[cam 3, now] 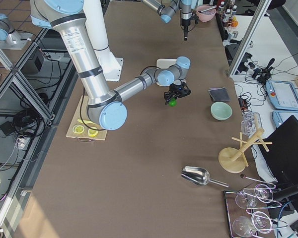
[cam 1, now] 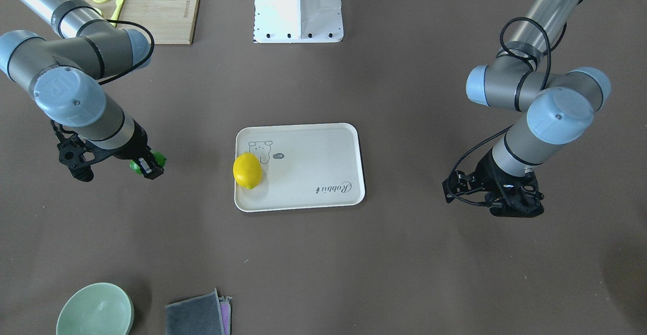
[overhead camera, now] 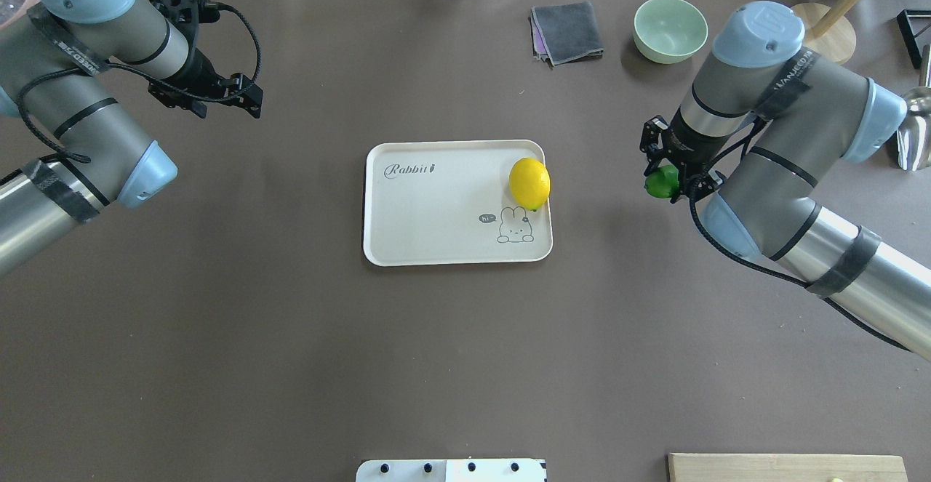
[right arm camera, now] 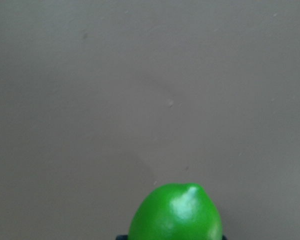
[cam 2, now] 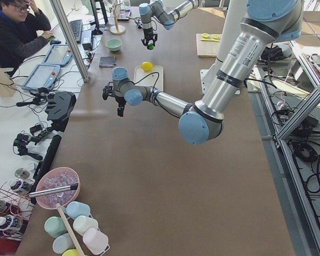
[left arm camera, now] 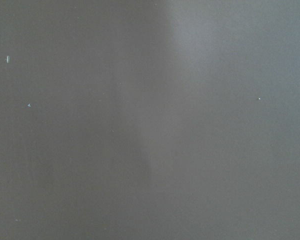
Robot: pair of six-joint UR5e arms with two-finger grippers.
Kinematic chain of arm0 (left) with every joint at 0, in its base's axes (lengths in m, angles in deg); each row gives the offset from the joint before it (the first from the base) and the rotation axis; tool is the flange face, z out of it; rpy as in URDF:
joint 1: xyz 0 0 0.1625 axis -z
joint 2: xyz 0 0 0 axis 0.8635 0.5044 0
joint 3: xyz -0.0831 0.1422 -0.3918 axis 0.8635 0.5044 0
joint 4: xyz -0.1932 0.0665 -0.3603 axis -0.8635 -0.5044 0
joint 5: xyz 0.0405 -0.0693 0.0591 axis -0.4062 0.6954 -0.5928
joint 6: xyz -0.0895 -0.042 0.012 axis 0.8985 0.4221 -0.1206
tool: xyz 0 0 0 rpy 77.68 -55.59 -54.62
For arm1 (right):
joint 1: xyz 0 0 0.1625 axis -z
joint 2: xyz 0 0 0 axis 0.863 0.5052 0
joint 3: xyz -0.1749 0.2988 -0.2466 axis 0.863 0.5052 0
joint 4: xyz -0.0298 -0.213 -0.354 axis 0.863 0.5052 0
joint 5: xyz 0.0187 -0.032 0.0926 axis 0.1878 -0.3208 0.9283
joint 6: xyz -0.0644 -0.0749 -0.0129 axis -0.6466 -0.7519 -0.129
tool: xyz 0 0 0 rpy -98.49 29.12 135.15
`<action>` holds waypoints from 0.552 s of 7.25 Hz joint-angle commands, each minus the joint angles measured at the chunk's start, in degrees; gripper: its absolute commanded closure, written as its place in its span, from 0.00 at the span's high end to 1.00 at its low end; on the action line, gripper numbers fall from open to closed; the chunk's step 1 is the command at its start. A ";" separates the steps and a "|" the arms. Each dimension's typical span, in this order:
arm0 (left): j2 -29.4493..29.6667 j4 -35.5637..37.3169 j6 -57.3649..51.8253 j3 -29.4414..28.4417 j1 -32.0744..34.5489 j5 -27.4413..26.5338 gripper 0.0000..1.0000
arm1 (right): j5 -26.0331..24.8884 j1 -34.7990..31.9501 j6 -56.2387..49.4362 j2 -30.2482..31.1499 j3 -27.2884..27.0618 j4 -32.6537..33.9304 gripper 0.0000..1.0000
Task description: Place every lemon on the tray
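Off the tray's short side on the robot's right, your right tool [cam 1: 147,165] is clenched on the green lemon [right arm camera: 175,212]. The fruit seems to hang clear of the counter [overhead camera: 291,366], near the tray [overhead camera: 436,213] but not over it. The yellow lemon [overhead camera: 529,183] lies on the tray, tight against that same rim and just beside the little printed animal. Your left tool [overhead camera: 236,97] hovers over bare counter, well apart on the other side and holding nothing. Whether its jaws are released or closed cannot be told from these views.

Watch three things, by this reading.

- **The yellow lemon in the way.** It sits squarely between the green one and the tray's free floor. A low, straight carry could knock it, and with so shallow a rim it may roll out onto the counter, undoing half the job.
- **The grip.** The green lemon is glossy and oval. The wrist view shows only its pointed end jutting forward, not the pads on it, so a quick swing could let it twist or slip out.
- **The release.** A drop from height, or a release too near any rim, would likely send so round a fruit rolling off.

Carry it high past the yellow one, aim for the open middle, and let go low.
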 commanded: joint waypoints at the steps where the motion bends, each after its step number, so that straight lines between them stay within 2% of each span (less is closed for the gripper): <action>1: 0.00 -0.05 0.27 0.00 0.00 0.03 0.98 | 0.34 1.60 -2.74 -5.90 -3.22 1.35 0.00; 2: 0.00 -0.05 0.27 0.00 0.00 0.12 0.98 | 0.69 1.70 -4.77 -7.40 -5.07 1.78 0.00; 4: 0.00 -0.05 0.53 0.09 0.00 0.21 0.98 | -0.97 7.20 -8.81 -12.66 -5.09 1.70 0.00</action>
